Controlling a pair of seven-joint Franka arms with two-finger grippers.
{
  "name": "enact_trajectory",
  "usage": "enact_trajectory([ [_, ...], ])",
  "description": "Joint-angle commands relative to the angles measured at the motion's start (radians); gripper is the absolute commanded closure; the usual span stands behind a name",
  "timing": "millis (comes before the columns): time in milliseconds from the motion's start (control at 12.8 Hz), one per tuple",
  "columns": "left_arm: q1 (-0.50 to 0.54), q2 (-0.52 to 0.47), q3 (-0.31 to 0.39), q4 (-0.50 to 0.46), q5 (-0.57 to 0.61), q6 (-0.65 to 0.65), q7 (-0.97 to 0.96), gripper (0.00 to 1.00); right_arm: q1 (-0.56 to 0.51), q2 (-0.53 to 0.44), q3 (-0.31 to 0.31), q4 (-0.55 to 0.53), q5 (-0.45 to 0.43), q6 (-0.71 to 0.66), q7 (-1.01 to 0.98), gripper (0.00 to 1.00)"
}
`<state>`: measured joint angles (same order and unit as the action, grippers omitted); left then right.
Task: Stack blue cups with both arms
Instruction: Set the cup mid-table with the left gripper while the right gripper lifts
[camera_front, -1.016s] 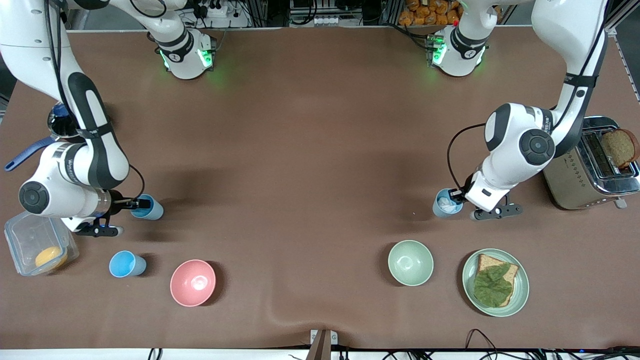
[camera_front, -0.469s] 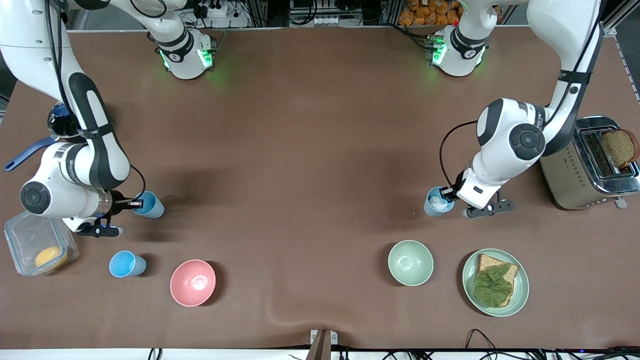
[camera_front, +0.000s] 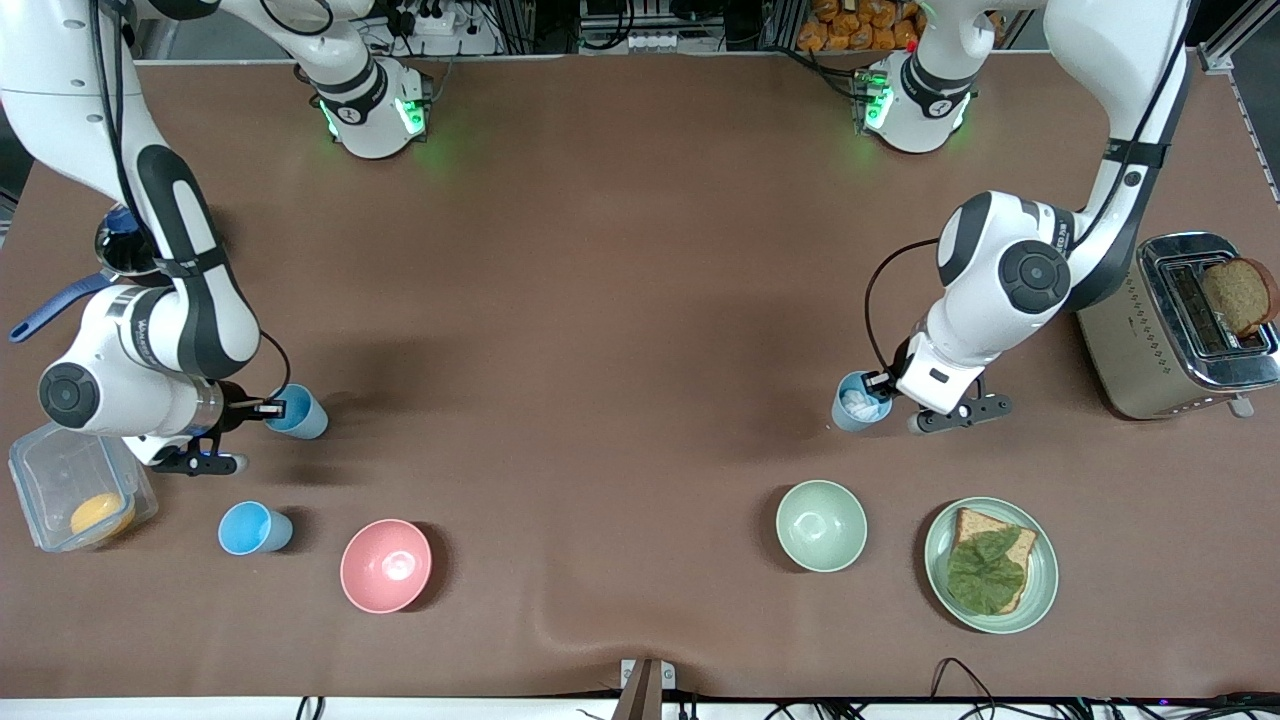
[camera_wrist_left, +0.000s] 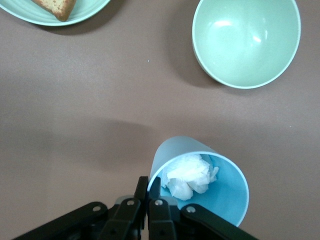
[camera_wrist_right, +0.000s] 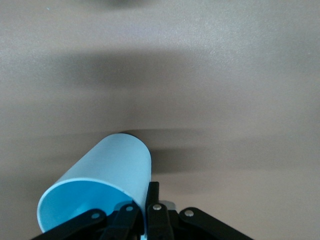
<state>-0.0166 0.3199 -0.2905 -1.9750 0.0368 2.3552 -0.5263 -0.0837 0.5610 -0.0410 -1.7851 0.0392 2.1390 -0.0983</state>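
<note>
The left gripper (camera_front: 878, 384) clamped a cup (camera_front: 856, 401) above the green bowl (camera_front: 821, 525), now farther from the toaster (camera_front: 1180, 340). The right gripper (camera_front: 272, 408) pinched another cup (camera_front: 297, 412), unmoved.

The front camera sits high across the desk (camera_front: 620, 300) and looks down at me, my two bases along its top edge, the whole surface in frame. My left wrist camera looks steeply down from close above my left gripper (camera_wrist_left: 148, 192), which fills its lower edge; it takes in the pale blue cup (camera_wrist_left: 200, 180), the green bowl (camera_wrist_left: 246, 42) and an edge of the plate (camera_wrist_left: 55, 12), all also seen from the front. My right wrist camera looks down past my right gripper (camera_wrist_right: 145, 200), very close to the sky-blue cup (camera_wrist_right: 97, 192), which the front view shares (camera_front: 297, 411).
</note>
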Motion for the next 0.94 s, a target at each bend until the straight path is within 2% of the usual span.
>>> enact_trajectory([
  [0,0.000,-0.024,-0.006,0.004,-0.009,-0.022,-0.015,1.00,-0.005,-0.018,0.004,0.016,0.019,-0.010,-0.003,1.00],
  [547,-0.020,0.010,-0.131,0.018,-0.008,-0.016,-0.283,1.00,0.031,-0.018,0.010,0.150,0.027,-0.178,0.132,1.00],
  [859,-0.135,0.048,-0.133,0.062,0.000,-0.010,-0.467,1.00,0.047,-0.015,0.009,0.153,0.039,-0.185,0.163,1.00],
])
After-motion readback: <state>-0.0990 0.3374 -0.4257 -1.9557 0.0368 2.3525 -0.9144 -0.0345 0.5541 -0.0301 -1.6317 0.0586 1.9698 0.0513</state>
